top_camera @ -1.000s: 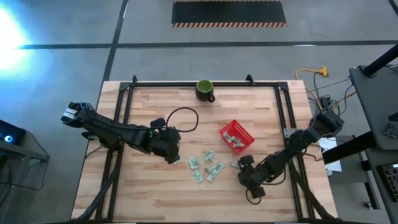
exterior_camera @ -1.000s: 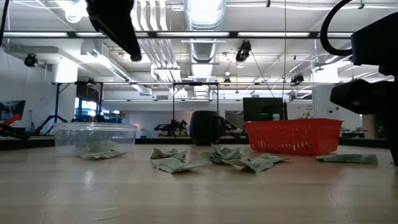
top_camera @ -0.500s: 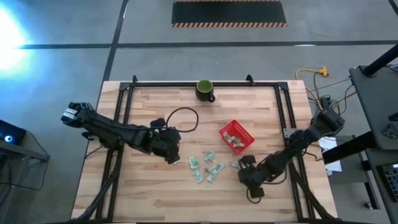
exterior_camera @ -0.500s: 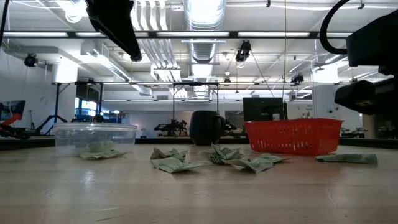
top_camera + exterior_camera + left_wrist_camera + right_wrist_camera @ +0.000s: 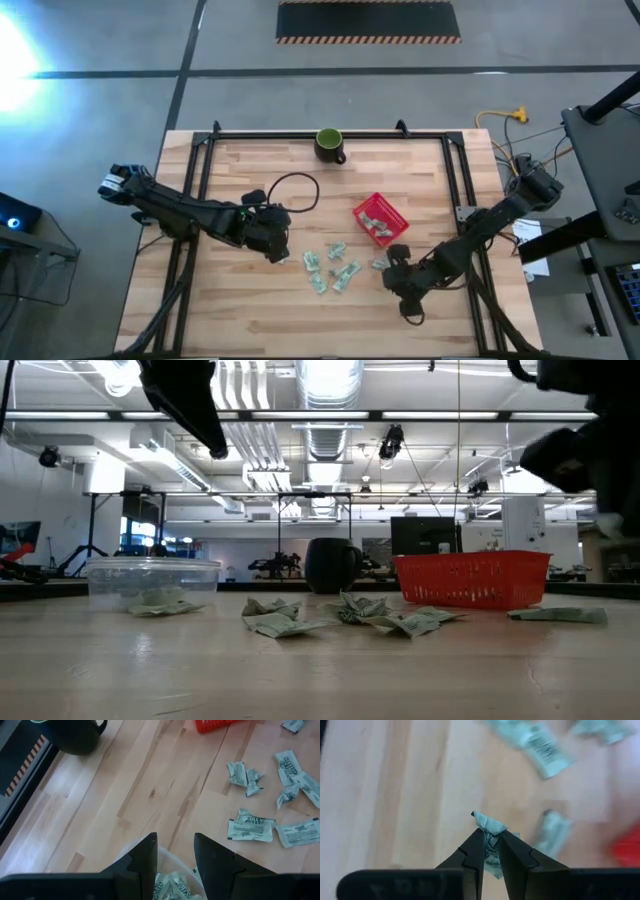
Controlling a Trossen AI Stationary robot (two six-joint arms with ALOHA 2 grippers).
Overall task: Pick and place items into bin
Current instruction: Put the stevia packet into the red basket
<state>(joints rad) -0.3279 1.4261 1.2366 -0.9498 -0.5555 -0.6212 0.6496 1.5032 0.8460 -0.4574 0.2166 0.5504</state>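
Right gripper (image 5: 490, 845) now higher, jaws clamping packet (image 5: 490, 827); left jaws apart; packets in red bin (image 5: 381, 219).

One mug (image 5: 329, 144), one red basket (image 5: 381, 219), about eight loose packets (image 5: 333, 268).

Dark green mug (image 5: 329, 144) at table (image 5: 250, 300) far edge; black cable loop (image 5: 293, 192) nearby
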